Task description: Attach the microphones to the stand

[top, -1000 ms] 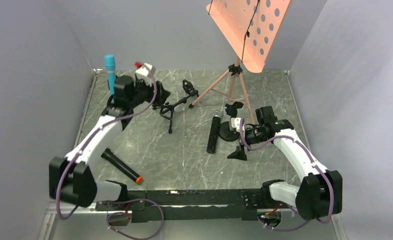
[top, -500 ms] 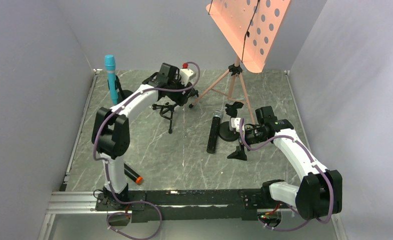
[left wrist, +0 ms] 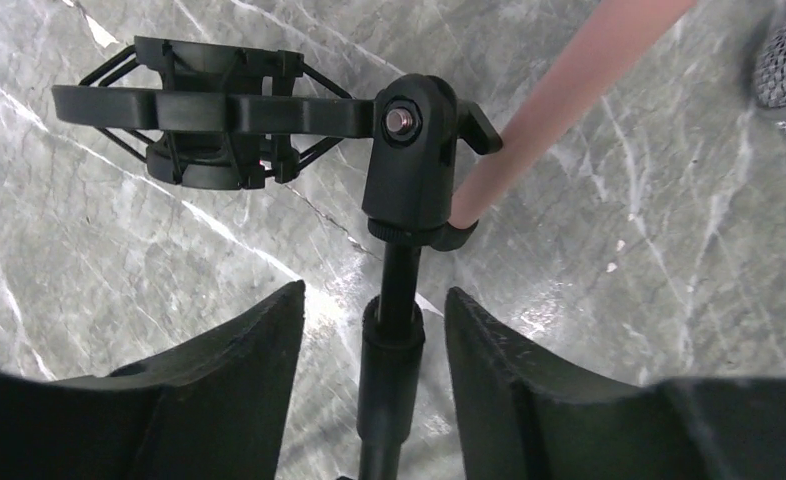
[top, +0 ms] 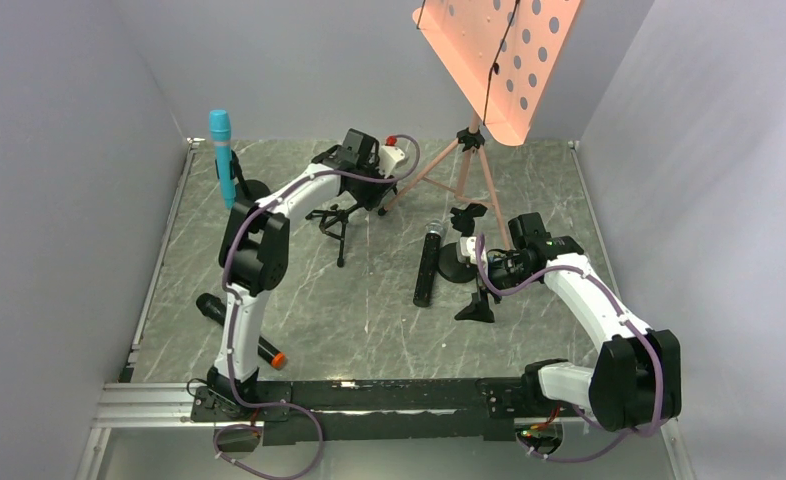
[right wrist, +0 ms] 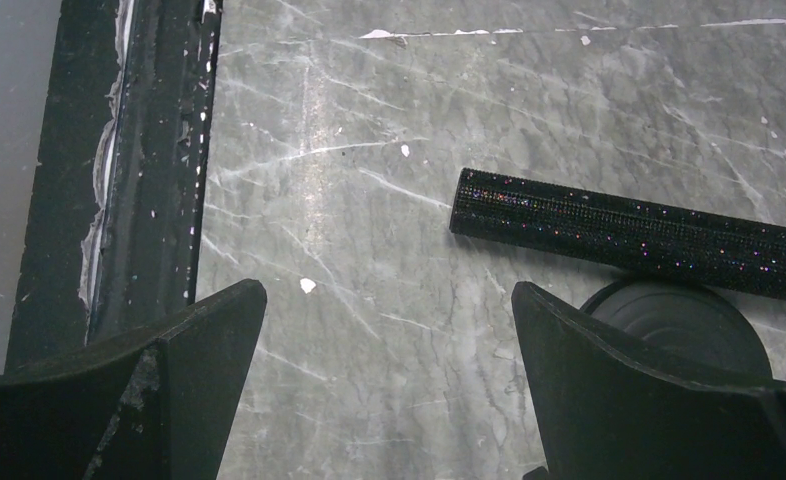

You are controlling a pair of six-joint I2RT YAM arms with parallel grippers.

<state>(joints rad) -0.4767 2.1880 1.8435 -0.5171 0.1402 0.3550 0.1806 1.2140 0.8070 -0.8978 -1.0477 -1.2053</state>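
The teal-blue microphone (top: 220, 155) stands upright in a holder at the back left. The black microphone with the silver mesh head (top: 429, 264) lies flat mid-table; its glittery body shows in the right wrist view (right wrist: 629, 235). The black microphone with the orange-red end (top: 249, 340) lies near the front left, partly behind my left arm. My left gripper (top: 373, 186) is open astride the pole (left wrist: 393, 340) of a small black tripod stand, not touching it, below the stand's empty shock-mount clip (left wrist: 209, 125). My right gripper (top: 477, 288) is open and empty beside a round-base stand (right wrist: 684, 320).
A pink music stand (top: 499, 60) on a tripod (top: 459, 170) stands at the back; one leg (left wrist: 559, 100) runs just behind the clip. The black tripod's legs (top: 335, 222) spread mid-table. Grey walls close in three sides. A black rail (right wrist: 149, 170) marks the near edge.
My left arm has swung right and down to the black tripod stand. The right arm has hardly moved.
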